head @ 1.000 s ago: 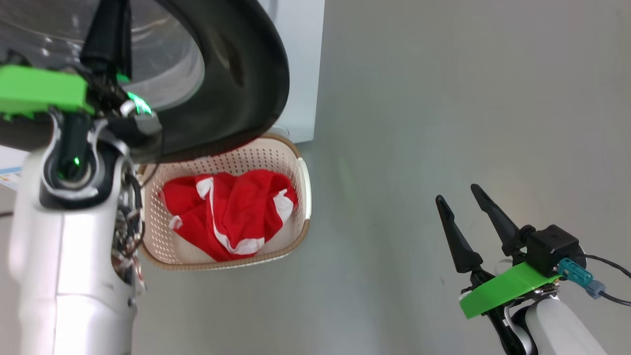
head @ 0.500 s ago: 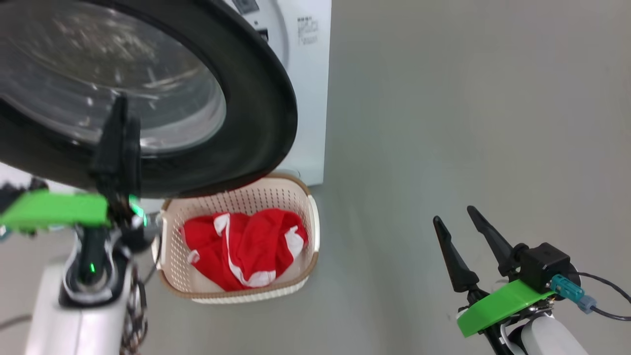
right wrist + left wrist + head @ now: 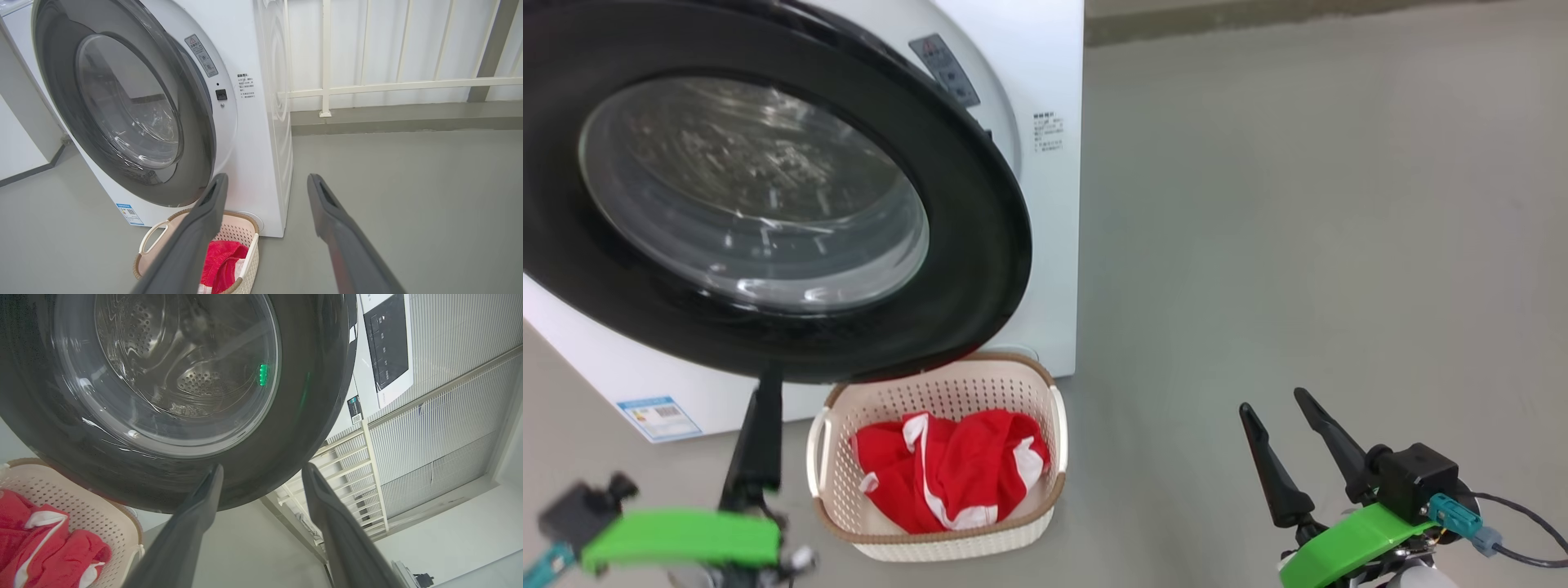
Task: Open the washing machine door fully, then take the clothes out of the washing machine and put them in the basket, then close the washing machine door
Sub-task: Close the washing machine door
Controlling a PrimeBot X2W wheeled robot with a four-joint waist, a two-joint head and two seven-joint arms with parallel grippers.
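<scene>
The washing machine door, a glossy black rim around a bulging clear window, faces outward, ajar, standing off the front of the white washing machine; it is not latched. Below it on the floor the cream basket, handles left and right, holds the crumpled red clothes. The left end effector, fingers spread and empty, points at the door's lower rim. The right end effector, likewise apart and empty, hangs well to the right.

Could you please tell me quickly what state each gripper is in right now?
Left gripper: jaws open, holding nothing.
Right gripper: jaws open, holding nothing.
</scene>
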